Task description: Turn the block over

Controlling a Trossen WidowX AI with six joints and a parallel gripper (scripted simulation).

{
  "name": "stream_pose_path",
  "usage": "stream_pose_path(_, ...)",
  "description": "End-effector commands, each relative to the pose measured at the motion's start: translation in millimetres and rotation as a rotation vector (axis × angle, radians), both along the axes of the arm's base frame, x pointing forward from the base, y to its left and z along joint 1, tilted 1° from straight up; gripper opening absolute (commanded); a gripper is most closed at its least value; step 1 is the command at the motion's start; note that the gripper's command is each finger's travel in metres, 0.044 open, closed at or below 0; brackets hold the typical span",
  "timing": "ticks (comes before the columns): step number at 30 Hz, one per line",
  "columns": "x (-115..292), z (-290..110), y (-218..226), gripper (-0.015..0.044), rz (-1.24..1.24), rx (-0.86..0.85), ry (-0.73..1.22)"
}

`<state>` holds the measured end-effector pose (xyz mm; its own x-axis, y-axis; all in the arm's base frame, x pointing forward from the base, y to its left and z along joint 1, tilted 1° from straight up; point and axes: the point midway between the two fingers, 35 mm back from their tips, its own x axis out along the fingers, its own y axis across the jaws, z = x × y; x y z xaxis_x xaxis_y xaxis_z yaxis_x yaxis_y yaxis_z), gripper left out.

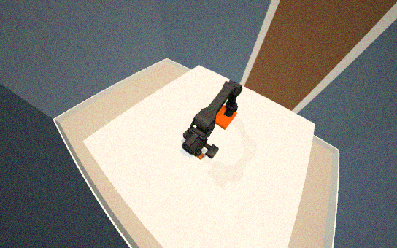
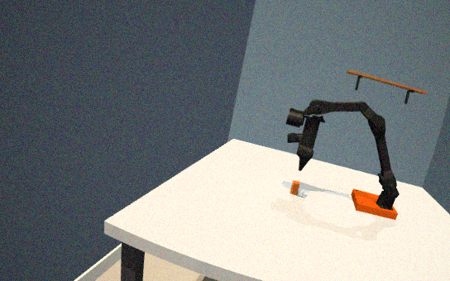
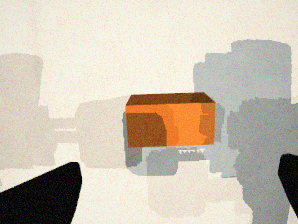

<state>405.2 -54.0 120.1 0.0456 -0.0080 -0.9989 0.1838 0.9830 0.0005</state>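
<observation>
A small orange block rests on the white table. No mark shows on the faces I can see. My gripper is open and empty. It hangs well above the block, fingers pointing down. In the wrist view the block sits ahead of and between the two dark fingertips at the lower corners, in the arm's shadow. In the top view the arm hides most of the block.
The arm's orange base stands on the table behind the block. A wooden shelf is fixed to the wall above it. The table's edges drop off at the left and front.
</observation>
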Motion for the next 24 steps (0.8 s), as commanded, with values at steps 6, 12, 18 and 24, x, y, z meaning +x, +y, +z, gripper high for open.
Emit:
stream_pose_path(6,0,-37,2,0.044,0.005,0.01,0.019)
stream_pose_path(12,0,-38,2,0.044,0.005,0.01,0.019)
stream_pose_path(18,1,-52,2,0.044,0.005,0.011,0.019)
stream_pose_path(24,1,-54,2,0.044,0.005,0.011,0.019)
